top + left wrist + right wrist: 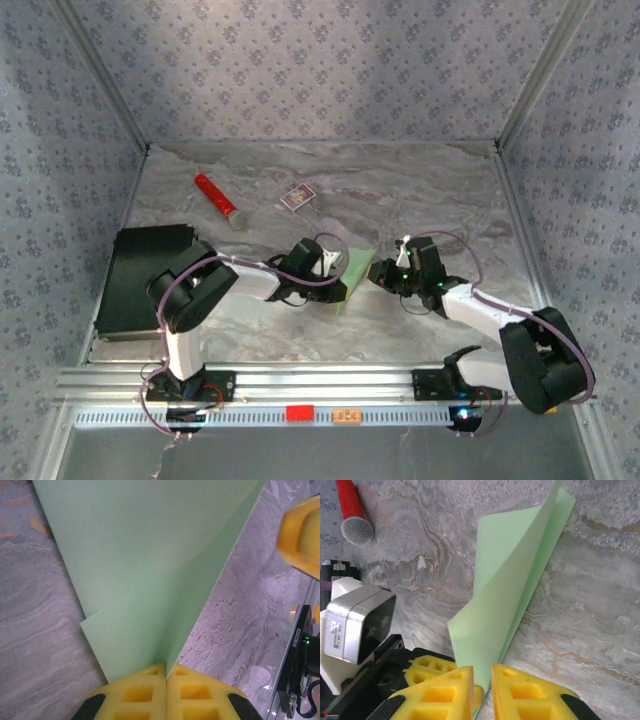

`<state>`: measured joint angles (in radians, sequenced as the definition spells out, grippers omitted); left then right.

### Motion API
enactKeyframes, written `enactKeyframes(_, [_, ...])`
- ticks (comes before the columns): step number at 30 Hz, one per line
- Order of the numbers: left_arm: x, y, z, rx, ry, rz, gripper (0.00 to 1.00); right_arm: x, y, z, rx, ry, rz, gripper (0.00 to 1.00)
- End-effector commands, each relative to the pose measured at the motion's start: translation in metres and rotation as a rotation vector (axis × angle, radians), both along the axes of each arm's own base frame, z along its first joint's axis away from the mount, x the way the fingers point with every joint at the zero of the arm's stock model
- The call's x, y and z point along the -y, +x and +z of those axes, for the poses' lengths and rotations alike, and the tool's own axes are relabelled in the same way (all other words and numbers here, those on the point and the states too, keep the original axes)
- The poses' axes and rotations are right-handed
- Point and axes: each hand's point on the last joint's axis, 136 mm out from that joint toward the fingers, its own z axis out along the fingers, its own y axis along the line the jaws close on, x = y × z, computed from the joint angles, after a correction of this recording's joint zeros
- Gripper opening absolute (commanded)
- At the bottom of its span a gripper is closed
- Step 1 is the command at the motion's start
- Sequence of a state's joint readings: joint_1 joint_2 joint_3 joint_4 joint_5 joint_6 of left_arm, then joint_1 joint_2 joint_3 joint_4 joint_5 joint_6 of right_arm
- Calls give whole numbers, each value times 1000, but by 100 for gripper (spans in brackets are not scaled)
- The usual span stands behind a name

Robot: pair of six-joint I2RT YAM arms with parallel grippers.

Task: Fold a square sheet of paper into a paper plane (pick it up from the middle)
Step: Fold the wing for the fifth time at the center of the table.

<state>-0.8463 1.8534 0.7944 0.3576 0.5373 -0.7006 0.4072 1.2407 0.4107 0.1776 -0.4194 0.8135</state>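
Note:
The square sheet of paper (357, 268) is pale green and folded over on itself, held up off the marble table between the two arms. My left gripper (166, 669) is shut on the sheet's (150, 570) folded edge, with two layers fanning away from the pads. In the top view the left gripper (338, 272) comes from the left and my right gripper (378, 272) from the right. The right gripper (482, 672) hovers beside the sheet (510, 580); its yellow fingers (520, 690) stand a narrow gap apart, not pressed on the paper.
A red cylinder (218, 200) with a grey end lies at the back left, and a small purple-and-white card box (297, 197) lies beside it. A black block (140, 275) sits at the left edge. Patterned walls close three sides. The left arm's wrist camera (355, 625) is close to my right fingers.

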Motion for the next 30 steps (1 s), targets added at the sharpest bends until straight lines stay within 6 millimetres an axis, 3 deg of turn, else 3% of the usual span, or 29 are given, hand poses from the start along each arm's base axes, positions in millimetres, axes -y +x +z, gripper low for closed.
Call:
enactKeyframes(1, [-2, -2, -3, -25, -15, 3, 0, -6, 7, 8, 26, 20, 25, 19])
enactKeyframes(13, [-6, 3, -4, 3, 0, 30, 0, -3, 5, 3, 20, 9, 13, 19])
enactKeyframes(30, [-3, -9, -15, -52, 10, -42, 0, 1, 7, 7, 66, 3, -4, 17])
